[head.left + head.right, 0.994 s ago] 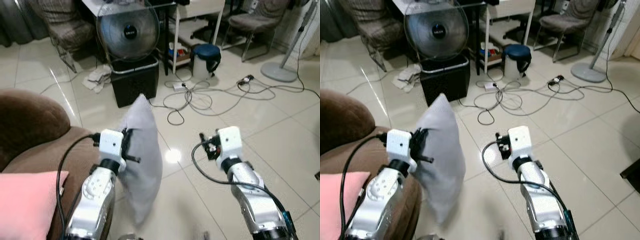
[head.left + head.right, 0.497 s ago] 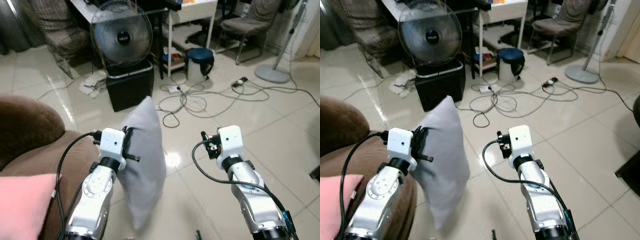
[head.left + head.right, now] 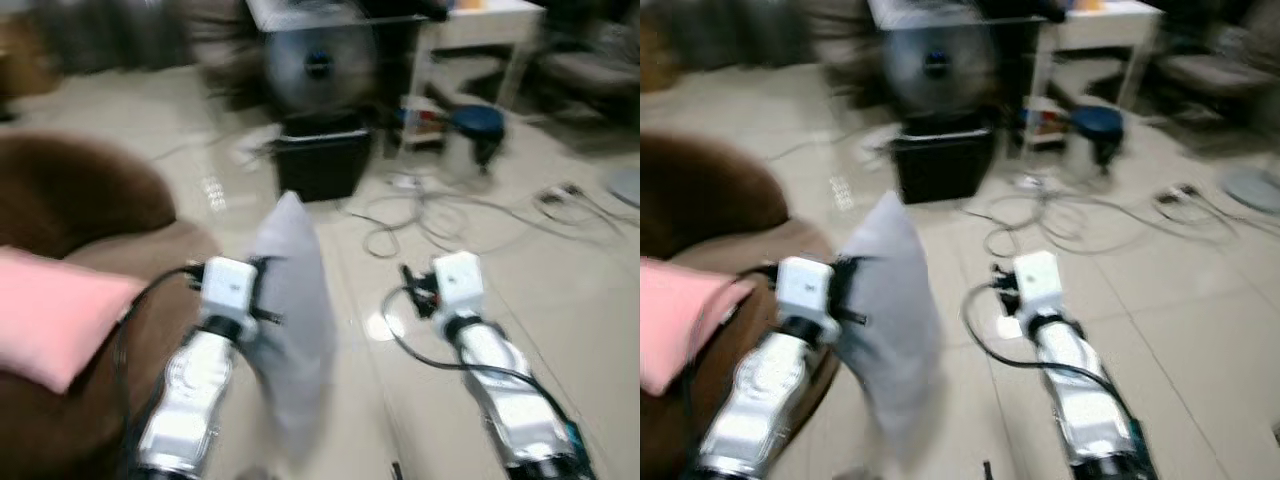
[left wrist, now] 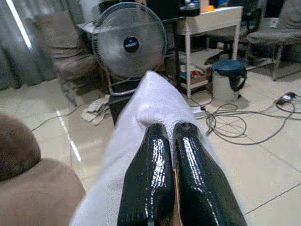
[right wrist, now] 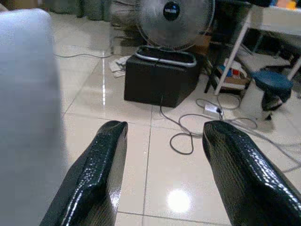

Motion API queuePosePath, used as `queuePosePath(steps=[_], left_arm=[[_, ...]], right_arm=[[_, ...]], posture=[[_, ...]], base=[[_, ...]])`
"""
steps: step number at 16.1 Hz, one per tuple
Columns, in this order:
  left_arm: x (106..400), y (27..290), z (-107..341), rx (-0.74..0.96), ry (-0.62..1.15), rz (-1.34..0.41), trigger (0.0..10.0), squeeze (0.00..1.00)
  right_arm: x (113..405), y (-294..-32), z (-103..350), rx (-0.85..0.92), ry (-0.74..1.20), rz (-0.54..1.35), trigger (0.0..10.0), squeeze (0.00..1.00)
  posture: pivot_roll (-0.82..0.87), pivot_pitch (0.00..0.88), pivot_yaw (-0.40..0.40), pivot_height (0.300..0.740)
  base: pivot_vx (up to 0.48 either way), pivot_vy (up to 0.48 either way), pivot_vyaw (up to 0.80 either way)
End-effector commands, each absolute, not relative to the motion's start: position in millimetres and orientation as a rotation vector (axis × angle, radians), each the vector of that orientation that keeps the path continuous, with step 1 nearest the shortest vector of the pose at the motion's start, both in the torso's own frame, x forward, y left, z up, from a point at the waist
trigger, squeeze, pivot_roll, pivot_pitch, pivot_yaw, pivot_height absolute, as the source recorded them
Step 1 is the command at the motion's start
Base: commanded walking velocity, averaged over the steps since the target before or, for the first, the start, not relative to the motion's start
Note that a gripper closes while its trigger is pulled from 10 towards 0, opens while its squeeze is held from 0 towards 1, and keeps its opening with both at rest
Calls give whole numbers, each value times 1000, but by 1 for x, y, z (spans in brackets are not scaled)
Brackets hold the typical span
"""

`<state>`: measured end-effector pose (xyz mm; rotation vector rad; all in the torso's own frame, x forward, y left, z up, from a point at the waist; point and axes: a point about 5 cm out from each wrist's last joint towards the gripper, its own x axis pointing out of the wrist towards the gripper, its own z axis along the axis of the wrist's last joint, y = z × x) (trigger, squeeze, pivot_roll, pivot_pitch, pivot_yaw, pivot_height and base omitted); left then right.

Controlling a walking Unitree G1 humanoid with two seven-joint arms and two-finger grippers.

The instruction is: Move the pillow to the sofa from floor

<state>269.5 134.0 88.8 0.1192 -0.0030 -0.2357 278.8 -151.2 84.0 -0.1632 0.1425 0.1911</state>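
One pale grey fabric pillow (image 3: 292, 320) is held upright in the air above the glossy beige tiled floor (image 3: 590, 300), just beside the rounded arm of one brown upholstered sofa (image 3: 80, 210). The left gripper (image 4: 170, 155) has its two black fingers pressed together on the pillow's upper edge, with grey fabric bunched around them. The right gripper (image 5: 164, 155) holds nothing; its two fingers stand wide apart, to the right of the pillow and clear of it.

Item count:
- One pink cushion (image 3: 55, 310) lies on the sofa seat.
- One round metal-caged fan (image 4: 130, 44) stands behind one black box-shaped bin (image 5: 162, 75).
- One white table (image 4: 209, 21) stands to the right of the fan.
- One small white pail with a dark blue lid (image 4: 226, 77) sits below the table.
- One crumpled pale cloth (image 4: 96, 109) lies on the floor near the bin.
- Several loose cables (image 4: 244, 125) trail across the tiles.

The fan hub carries a small white mark; it cannot be read. Both head views are motion-blurred
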Motion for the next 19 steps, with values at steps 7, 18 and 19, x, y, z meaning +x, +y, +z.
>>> queuePosePath(steps=[7,18,19], left_arm=[[277,141,102,144,-60,-210,10000,0],[279,141,102,147,-60,-206,10000,0],[279,141,102,146,-61,-206,10000,0]], right_arm=[[283,-146,89,-159,114,206,10000,0],[285,-143,87,-164,115,224,10000,0],[285,-143,87,-165,115,226,10000,0]], posture=[[44,0,54,740],[45,0,51,740],[45,0,51,740]], base=[[0,-480,800],[0,-480,800],[0,-480,800]])
